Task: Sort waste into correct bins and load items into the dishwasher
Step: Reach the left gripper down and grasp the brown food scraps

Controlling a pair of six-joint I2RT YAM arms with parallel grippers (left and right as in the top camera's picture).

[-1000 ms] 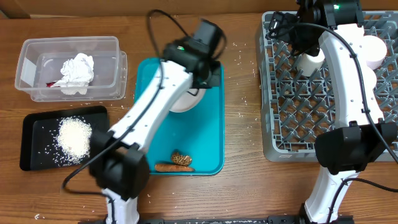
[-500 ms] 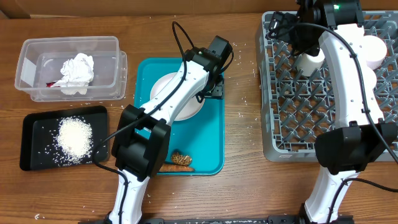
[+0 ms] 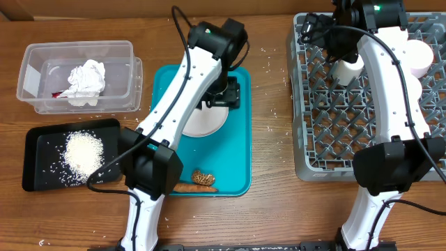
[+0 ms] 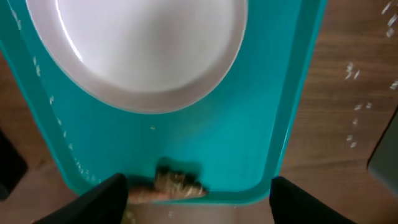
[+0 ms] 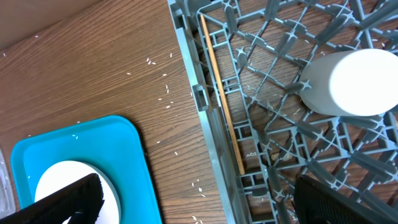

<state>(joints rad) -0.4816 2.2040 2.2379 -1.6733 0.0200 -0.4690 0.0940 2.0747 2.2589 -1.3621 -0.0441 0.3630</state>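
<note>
My left gripper (image 4: 196,196), arm stretched over the tray (image 3: 237,153), is spread wide and empty by the plate (image 4: 143,50). My right gripper (image 5: 208,199) hangs open, empty, over the rack's (image 5: 280,124) far left corner.

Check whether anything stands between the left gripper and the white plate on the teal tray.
Nothing visible does. The left gripper, jaws open, hangs above the white plate, whose top is bare. The brown lump and carrot piece lie at the teal tray's near end, apart from the plate.
</note>
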